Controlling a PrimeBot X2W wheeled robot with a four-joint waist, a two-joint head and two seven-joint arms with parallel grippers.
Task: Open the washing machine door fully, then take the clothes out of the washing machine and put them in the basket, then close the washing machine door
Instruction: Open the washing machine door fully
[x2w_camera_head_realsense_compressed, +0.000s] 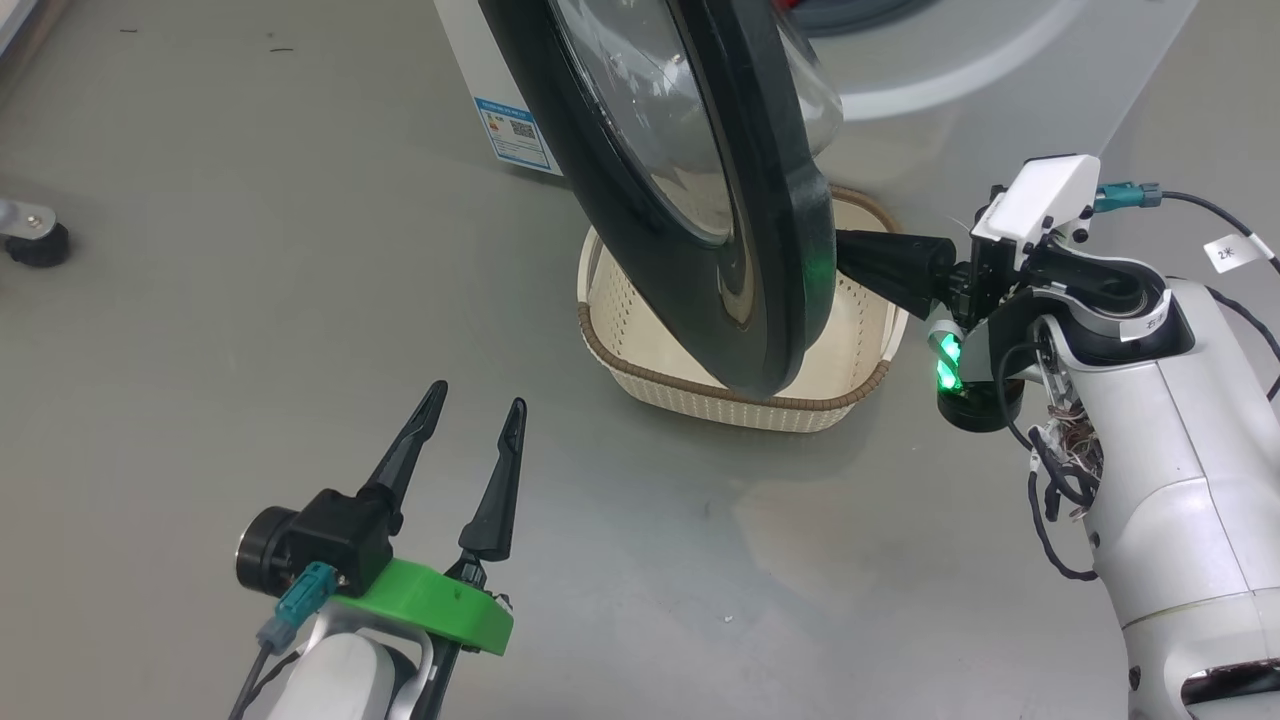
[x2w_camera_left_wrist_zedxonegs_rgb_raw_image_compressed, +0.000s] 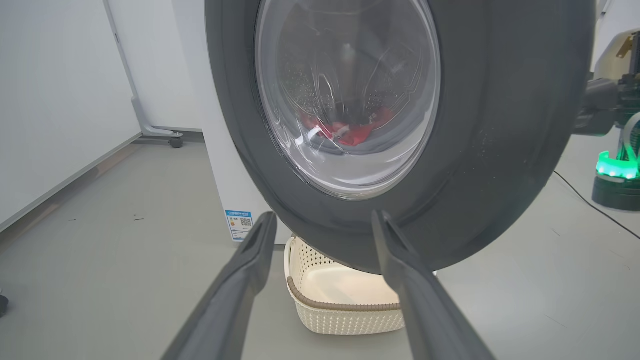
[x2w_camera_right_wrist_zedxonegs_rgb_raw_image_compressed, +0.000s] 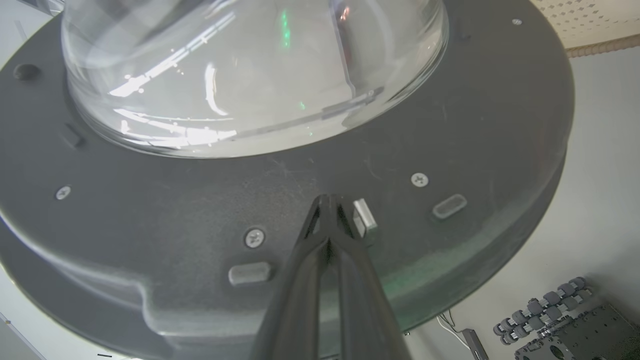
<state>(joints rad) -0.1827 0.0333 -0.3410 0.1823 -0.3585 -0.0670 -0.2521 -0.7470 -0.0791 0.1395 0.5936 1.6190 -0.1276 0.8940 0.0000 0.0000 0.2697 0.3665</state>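
Looking at right pincer (x2w_camera_right_wrist_zedxonegs_rgb_raw_image_compressed: 327, 200) clamped shut, tips against black inner side of washing machine door (x2w_camera_right_wrist_zedxonegs_rgb_raw_image_compressed: 475, 125). Also got left pincer (x2w_camera_head_realsense_compressed: 476, 395) spread wide, empty, near the basket (x2w_camera_head_realsense_compressed: 700, 405).

- Straight ahead of the left gripper (x2w_camera_head_realsense_compressed: 479, 394), the washing machine door (x2w_camera_head_realsense_compressed: 775, 230) blocks the way, overhanging the basket (x2w_camera_head_realsense_compressed: 700, 400).
- Left of that gripper, bare floor (x2w_camera_head_realsense_compressed: 250, 330) lies open.
- The right gripper (x2w_camera_right_wrist_zedxonegs_rgb_raw_image_compressed: 328, 200) has its tips at the door's inner face, with free room past the rim.

The washing machine door (x2w_camera_head_realsense_compressed: 770, 250) hangs over the basket (x2w_camera_head_realsense_compressed: 720, 408) — washing machine (x2w_camera_head_realsense_compressed: 475, 70) behind, clothes (x2w_camera_left_wrist_zedxonegs_rgb_raw_image_compressed: 355, 135) inside it.
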